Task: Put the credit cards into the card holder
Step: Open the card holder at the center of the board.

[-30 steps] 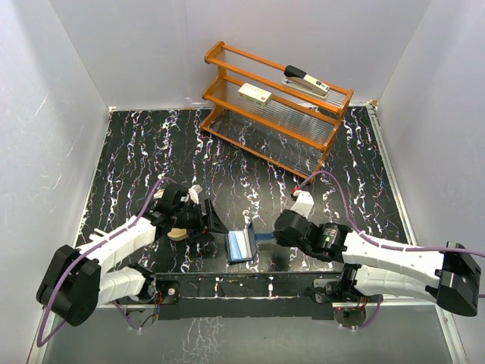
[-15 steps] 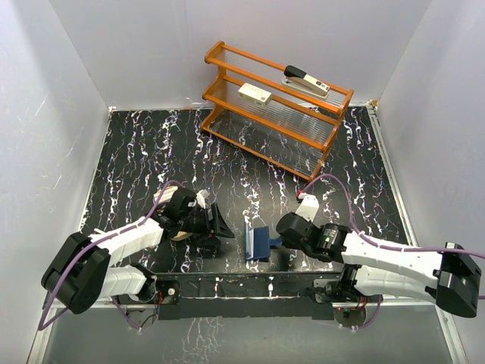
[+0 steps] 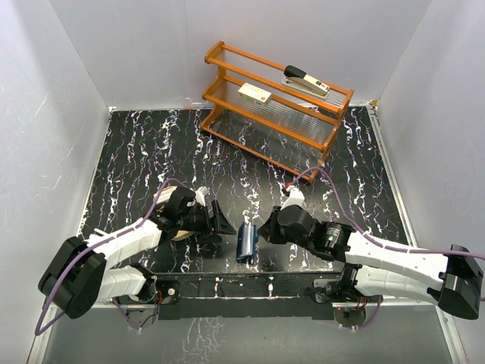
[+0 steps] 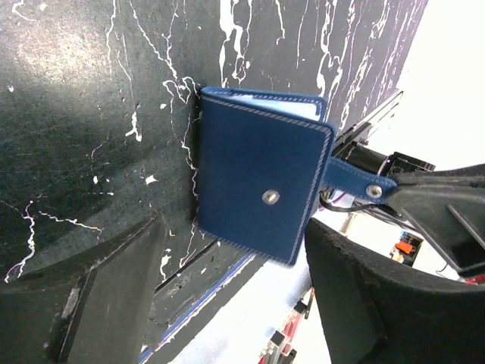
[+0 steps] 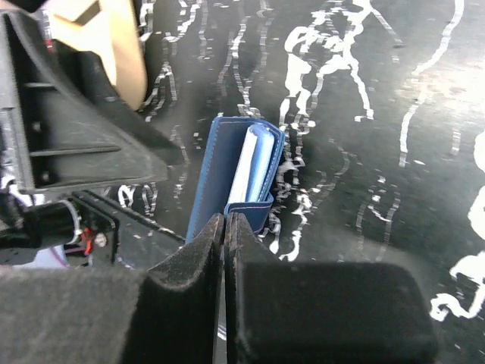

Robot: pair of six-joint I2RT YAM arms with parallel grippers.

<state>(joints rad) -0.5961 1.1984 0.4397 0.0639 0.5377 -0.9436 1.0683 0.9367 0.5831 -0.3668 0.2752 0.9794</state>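
Small navy folding card holder (image 3: 246, 241) is standing on edge, nearly folded shut, near-middle of the black marbled bench (image 3: 144, 152). Right claw (image 5: 225, 220) is pinched tight on its snap tab. Left claw (image 4: 231, 227) gapes wide just left of it.

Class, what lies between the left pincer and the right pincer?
The card holder, its tab pinched by the right pincer; left pincer open. Top view shows it.
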